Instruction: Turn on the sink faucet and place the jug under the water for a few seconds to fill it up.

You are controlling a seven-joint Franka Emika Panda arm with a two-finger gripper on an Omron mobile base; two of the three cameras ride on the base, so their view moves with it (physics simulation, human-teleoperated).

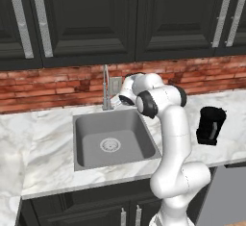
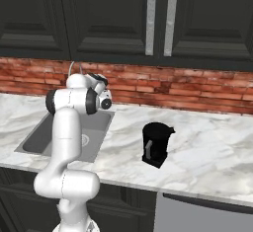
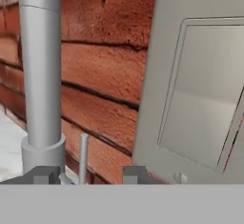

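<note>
The arm reaches forward over the sink (image 1: 86, 141) with its hand at the back rim, close to the base of the sink faucet (image 1: 105, 88). In the hand view the jaws (image 3: 90, 175) point at the red brick wall (image 3: 95, 66), and their two dark fingertips (image 3: 45, 175) stand apart with nothing clamped between them. The faucet's thin side lever (image 3: 83, 158) rises in the gap between the tips, nearer the left one; whether either tip touches it cannot be told. The faucet's upright neck (image 3: 40, 66) and its wider base collar stand just above the left tip, and the grey wall outlet plate (image 3: 200, 75) lies above and to the right of the right tip.

The jug (image 1: 210, 125) stands upright on the white marble surface (image 1: 48, 162), well apart from the jaws, on the far side of the arm from the sink in the left base view. In the right base view the jug (image 2: 155, 144) sits on the surface to the right of the sink (image 2: 34, 144), with its open top up and a light vertical mark on its side. The basin is grey with a round silvery drain (image 1: 109, 145) at its centre. Dark cabinets (image 1: 86, 18) with pale handles hang above the brick wall.
</note>
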